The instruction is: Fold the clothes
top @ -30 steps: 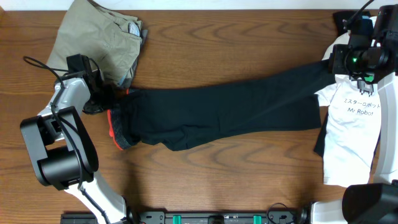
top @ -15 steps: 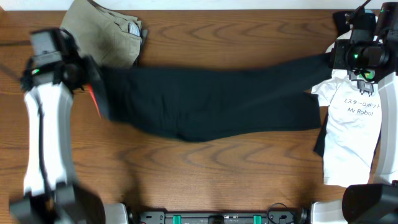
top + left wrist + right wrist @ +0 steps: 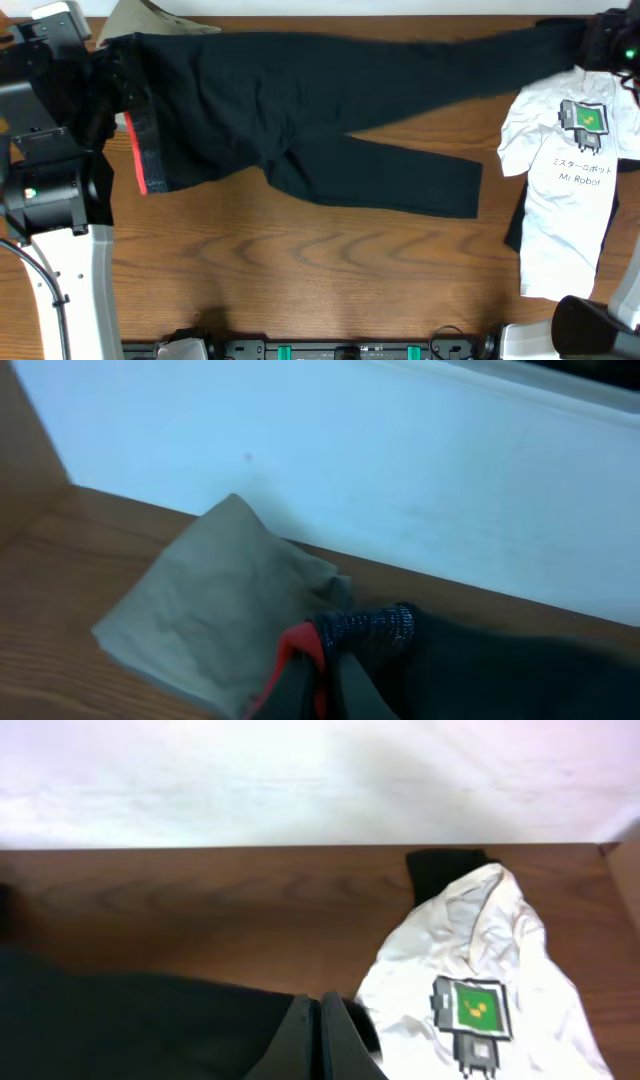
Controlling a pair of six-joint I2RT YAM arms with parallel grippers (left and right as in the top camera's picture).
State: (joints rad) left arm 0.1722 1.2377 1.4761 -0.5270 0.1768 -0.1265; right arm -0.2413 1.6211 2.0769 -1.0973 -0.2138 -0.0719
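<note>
The white T-shirt [image 3: 560, 215] at the right of the overhead view reads "Mr Robot" under a line of Japanese characters, with a small green-faced robot print above the words. No other writing can be read.

The trousers [image 3: 300, 100] stretch across the top of that view, from upper left to upper right. One leg runs along the upper edge. The other slants down to the table [image 3: 300, 280] and ends near the T-shirt without touching it. The waistband [image 3: 140, 150] hangs at the left, its red-orange edge showing.

In the left wrist view the left gripper [image 3: 322, 692] is cut off by the lower edge, and its fingers pinch the grey, red-edged waistband. The right gripper [image 3: 322, 1042] is likewise cut off at the bottom of its view, its fingers pressed together on black cloth of the trousers. In the overhead view both grippers are dark against dark cloth and hard to make out.

The khaki trousers [image 3: 205, 620] lie behind the waistband, against the white wall [image 3: 400, 460]. Overhead only a corner of them shows at the top left. A dark piece [image 3: 445, 870] pokes out beyond the T-shirt; what it is cannot be told.
</note>
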